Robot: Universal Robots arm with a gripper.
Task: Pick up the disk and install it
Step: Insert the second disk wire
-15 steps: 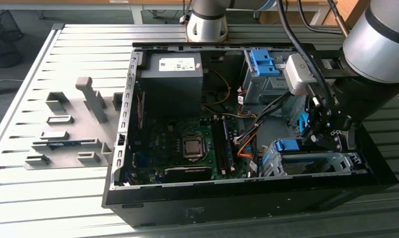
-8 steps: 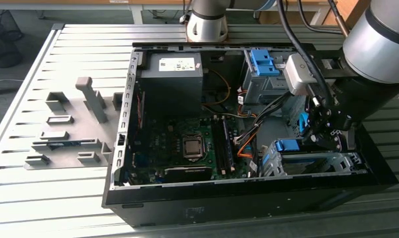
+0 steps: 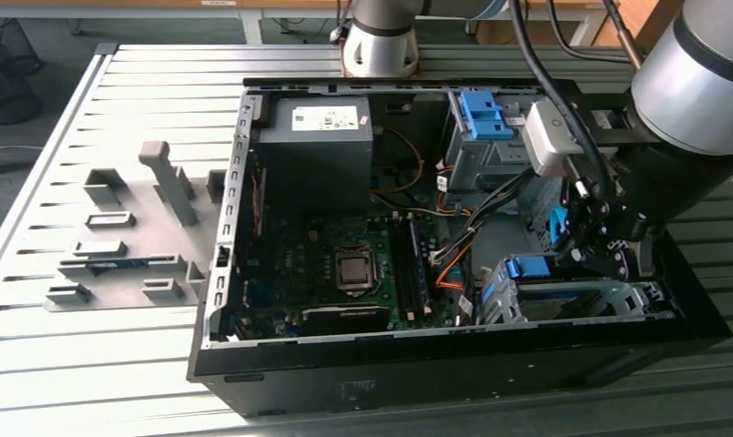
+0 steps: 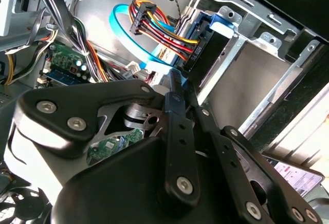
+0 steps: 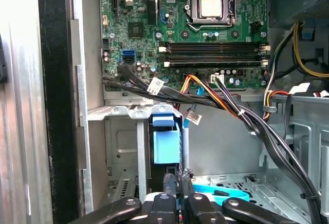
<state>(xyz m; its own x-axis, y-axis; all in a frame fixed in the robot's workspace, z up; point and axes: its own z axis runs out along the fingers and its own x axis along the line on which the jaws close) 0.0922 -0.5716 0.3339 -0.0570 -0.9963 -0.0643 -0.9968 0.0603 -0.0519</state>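
The disk (image 3: 530, 267) stands on edge in a slot of the metal drive cage (image 3: 621, 296) at the front corner of the open computer case, on the exterior view's right. Its blue carrier end (image 5: 166, 144) faces my gripper, and the same blue tab (image 4: 221, 21) shows beside a bundle of coloured power wires. My gripper (image 5: 178, 175) is shut, its two black fingers nearly together with something thin between them. The fingertips (image 4: 175, 82) sit at the carrier's end. In the exterior view the gripper (image 3: 588, 248) hangs right above the cage.
The motherboard (image 3: 341, 264) fills the case floor, with black and orange cables (image 5: 216, 98) crossing near the cage. A light blue data cable (image 4: 121, 26) loops close by. Another blue carrier (image 3: 482, 114) sits in the far bay. Grey fixtures (image 3: 136, 237) stand on the slatted table.
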